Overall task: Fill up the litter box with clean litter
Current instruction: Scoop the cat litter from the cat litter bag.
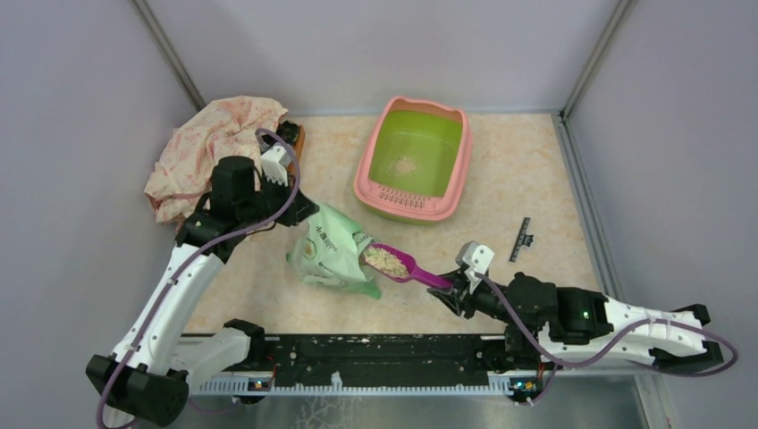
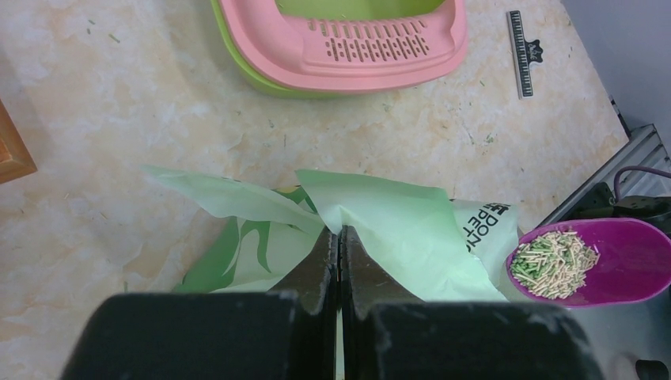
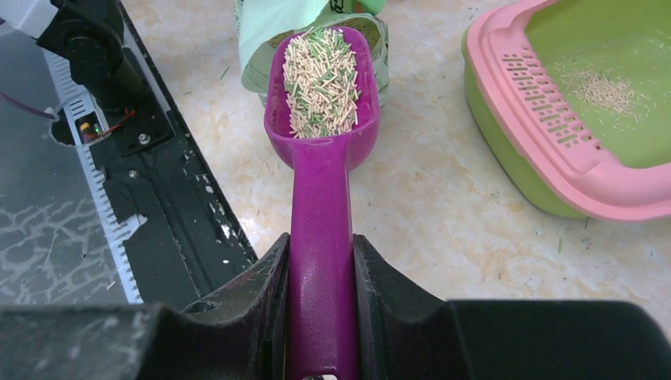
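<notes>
Top external view puts the litter box [image 1: 404,198] at the far middle of the bench [image 1: 536,161], its slotted pink ledge turned toward the arms. Only a thin scatter of clean litter [image 1: 405,165] lies on its lime-green floor, so by my reading the filling has barely begun. More granules, beige with some green ones mixed in, sit heaped in the bowl of a magenta scoop [image 3: 322,103]. It is held roughly level, probably to keep the load from spilling, and it is just at the mouth of the light green bag [image 1: 332,250], well short of the box. The right fingers [image 3: 265,277] are closed partway onto the scoop's handle, one on each side, so the bowl reaches forward. The left fingers [image 2: 312,273] are pressed fully together on a flap of the bag's upper edge, which seems meant to keep the bag up and its mouth open for scooping. The bag stands between the two arms, near the box but not touching it. At the far left a crumpled floral cloth [image 1: 214,147] lies partly over a brown wooden thing [image 1: 295,136]. A small black ruler-like strip [image 1: 521,239] lies to the right of the box, apart from it.
</notes>
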Robot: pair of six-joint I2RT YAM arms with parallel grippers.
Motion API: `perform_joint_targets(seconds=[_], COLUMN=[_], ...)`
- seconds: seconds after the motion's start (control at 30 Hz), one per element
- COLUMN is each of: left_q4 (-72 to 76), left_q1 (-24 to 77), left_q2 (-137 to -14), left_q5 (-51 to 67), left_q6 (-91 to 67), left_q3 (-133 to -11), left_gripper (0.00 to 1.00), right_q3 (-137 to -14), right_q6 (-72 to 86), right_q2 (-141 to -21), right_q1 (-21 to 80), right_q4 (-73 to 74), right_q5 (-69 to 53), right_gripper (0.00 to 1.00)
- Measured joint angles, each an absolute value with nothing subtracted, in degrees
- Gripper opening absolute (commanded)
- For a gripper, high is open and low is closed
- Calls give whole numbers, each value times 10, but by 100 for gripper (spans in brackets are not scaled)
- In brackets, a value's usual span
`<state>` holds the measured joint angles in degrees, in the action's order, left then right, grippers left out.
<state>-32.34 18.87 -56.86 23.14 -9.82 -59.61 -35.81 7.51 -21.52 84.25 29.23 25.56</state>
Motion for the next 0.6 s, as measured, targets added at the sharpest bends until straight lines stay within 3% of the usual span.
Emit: perform_joint_targets(seconds=[0.6], left_q4=[-326], left_q1=[189], left_q2=[-575], left_q5=[232], left_q6=[-104], left_q3=[-601], left_gripper=[0], right_q3=[-368], right_q6=[55], right_q2=[-178], right_q1=[842], right_q4=[284], right_q5=[255], right_gripper=[0])
